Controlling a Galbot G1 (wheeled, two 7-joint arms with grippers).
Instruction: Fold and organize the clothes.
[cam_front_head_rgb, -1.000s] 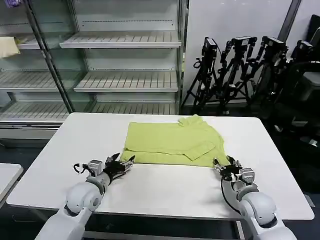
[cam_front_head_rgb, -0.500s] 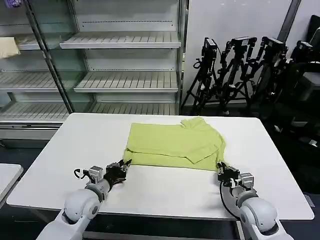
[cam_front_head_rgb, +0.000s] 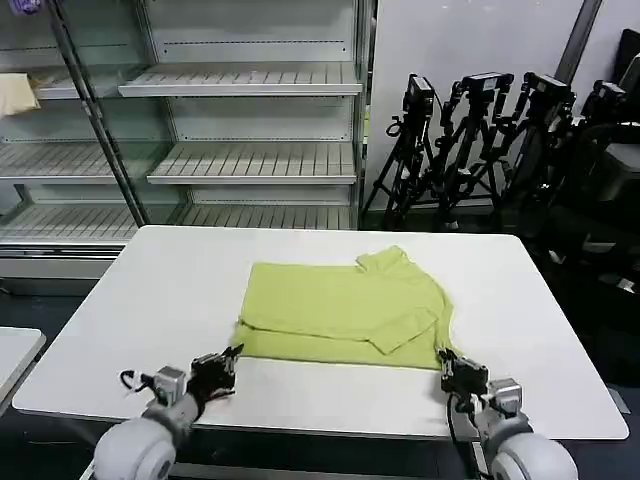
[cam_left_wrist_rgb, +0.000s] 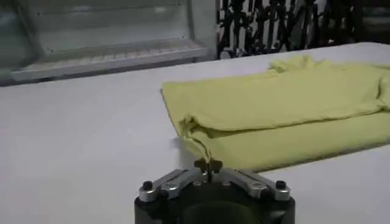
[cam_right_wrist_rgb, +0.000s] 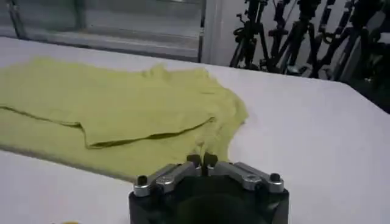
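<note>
T-shirt (cam_front_head_rgb: 345, 313): folded, mid-surface (cam_front_head_rgb: 180, 290), dragged nearer the front edge | left gripper (cam_front_head_rgb: 226, 362): jaws clenched on near-left corner, drawn back | right gripper (cam_front_head_rgb: 447, 366): jaws clenched on near-right corner, drawn back

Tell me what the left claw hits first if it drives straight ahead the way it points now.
Most likely the T-shirt: the left claw, fingers together, points at its near folded corner, just ahead on the white table. Whether it already touches the fabric cannot be told.
</note>
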